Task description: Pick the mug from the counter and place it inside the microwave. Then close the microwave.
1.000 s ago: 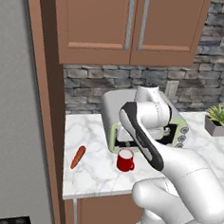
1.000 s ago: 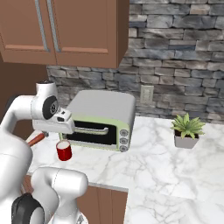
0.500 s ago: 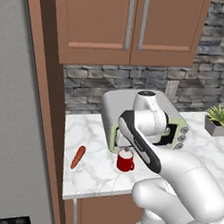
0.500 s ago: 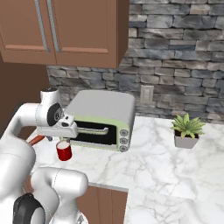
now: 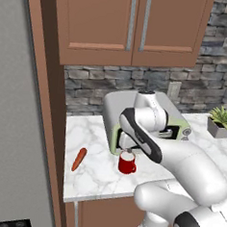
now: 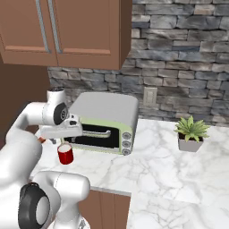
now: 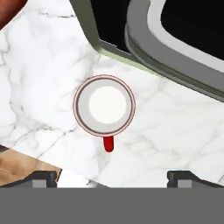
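1. A small red mug (image 5: 127, 163) stands upright on the white marble counter (image 5: 89, 171), just in front of the lower left corner of a grey-and-pale-green toaster oven (image 5: 114, 135).
2. From the right base camera the same mug (image 6: 65, 154) sits near the counter's front edge (image 6: 112, 179), its white inside facing up.
3. The robot's gripper (image 5: 128, 149) hangs directly above the mug and points straight down; whether it touches the rim is hard to judge from the base cameras.
4. Looking down along the hand, the mug (image 7: 104, 106) appears as a white circle ringed in red, with its short red handle pointing toward the bottom of the picture.
5. In that hand view the gripper (image 7: 112, 177) has its two dark finger tips set wide apart, one at each lower corner, and nothing is held between them.
6. An orange carrot (image 5: 78, 159) lies on the counter to the left of the mug, well apart from it.
7. A small potted plant (image 6: 191, 132) stands on the counter to the right of the toaster oven (image 6: 105, 120).
8. Brown wooden wall cabinets (image 5: 132, 25) hang above, over a grey stone backsplash (image 6: 188, 96).
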